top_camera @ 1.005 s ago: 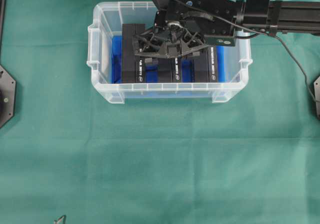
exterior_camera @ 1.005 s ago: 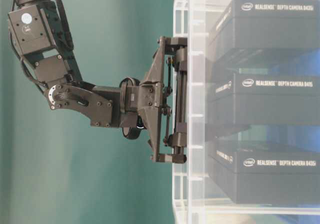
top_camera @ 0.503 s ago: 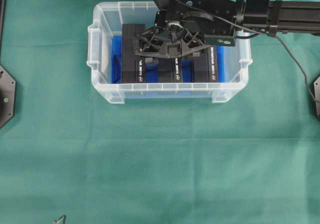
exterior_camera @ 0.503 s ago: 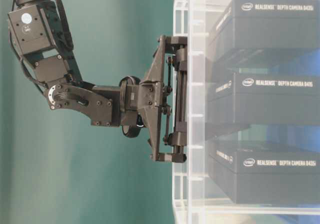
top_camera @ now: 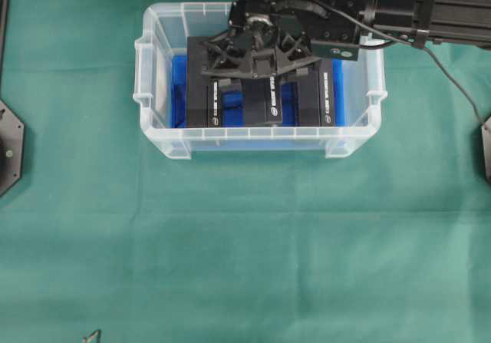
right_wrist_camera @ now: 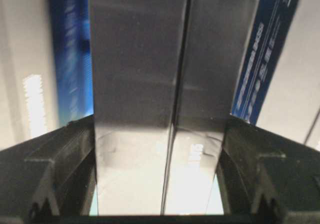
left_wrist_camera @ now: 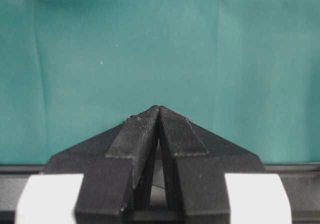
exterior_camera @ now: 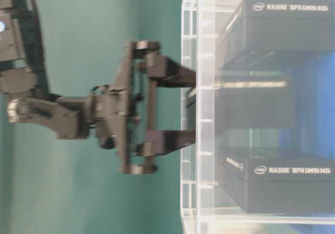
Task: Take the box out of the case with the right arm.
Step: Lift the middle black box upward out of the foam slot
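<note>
The clear plastic case (top_camera: 143, 74) with a blue sheet (top_camera: 178, 90) on its bottom stands on the green cloth. Three black boxes stand side by side in it. My right gripper (top_camera: 259, 73), all black and truss-like, is shut on the middle box (top_camera: 262, 101), one finger on each long side. This box (exterior_camera: 256, 106) sits higher than its two neighbours and looks blurred. In the right wrist view the box (right_wrist_camera: 165, 73) fills the gap between the fingers (right_wrist_camera: 75, 149). My left gripper (left_wrist_camera: 159, 108) is shut and empty over bare cloth.
The left box (top_camera: 203, 97) and the right box (top_camera: 318, 97) remain in the case on either side of the held one. The case walls (exterior_camera: 196, 140) rise round the gripper's fingers. Green cloth (top_camera: 245, 243) lies in front of the case.
My right gripper has risen away from the case bottom with the middle box in its grip. The two other boxes and the case have not moved.
</note>
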`<state>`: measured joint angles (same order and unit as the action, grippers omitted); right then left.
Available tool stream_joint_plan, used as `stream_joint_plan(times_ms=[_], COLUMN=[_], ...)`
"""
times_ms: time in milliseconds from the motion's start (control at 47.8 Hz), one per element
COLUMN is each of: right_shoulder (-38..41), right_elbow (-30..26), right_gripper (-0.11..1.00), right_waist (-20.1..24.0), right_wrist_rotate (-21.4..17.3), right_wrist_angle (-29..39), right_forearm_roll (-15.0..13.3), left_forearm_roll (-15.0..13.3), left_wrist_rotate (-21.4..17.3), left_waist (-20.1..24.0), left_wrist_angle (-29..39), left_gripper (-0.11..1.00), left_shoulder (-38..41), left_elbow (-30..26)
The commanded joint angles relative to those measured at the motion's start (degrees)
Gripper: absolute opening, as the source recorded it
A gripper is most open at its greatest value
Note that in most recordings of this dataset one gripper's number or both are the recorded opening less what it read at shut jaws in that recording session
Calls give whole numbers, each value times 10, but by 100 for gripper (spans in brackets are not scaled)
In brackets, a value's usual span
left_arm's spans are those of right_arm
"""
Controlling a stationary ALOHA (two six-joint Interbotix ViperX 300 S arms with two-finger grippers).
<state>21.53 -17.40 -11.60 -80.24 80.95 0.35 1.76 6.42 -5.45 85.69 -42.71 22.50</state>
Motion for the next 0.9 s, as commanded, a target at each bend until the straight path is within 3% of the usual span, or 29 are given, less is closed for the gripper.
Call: stream_joint_plan(times_ms=[0, 482, 880], right_shoulder=[-31, -31, -30], right_elbow=[-51, -216, -230], right_gripper=[65, 65, 65], right_waist=[3, 5, 6], right_wrist_rotate=[2, 2, 2], right_wrist_angle=[33, 181, 203], right_forearm_roll=[-9, -42, -47], left_forearm_roll=[0, 0, 0], left_wrist_rotate=[-1, -1, 0], left_waist=[-1, -1, -1], left_wrist_angle=[-2, -2, -2], left_gripper=[0, 0, 0], left_shoulder=[2, 2, 2], left_elbow=[-14, -15, -15])
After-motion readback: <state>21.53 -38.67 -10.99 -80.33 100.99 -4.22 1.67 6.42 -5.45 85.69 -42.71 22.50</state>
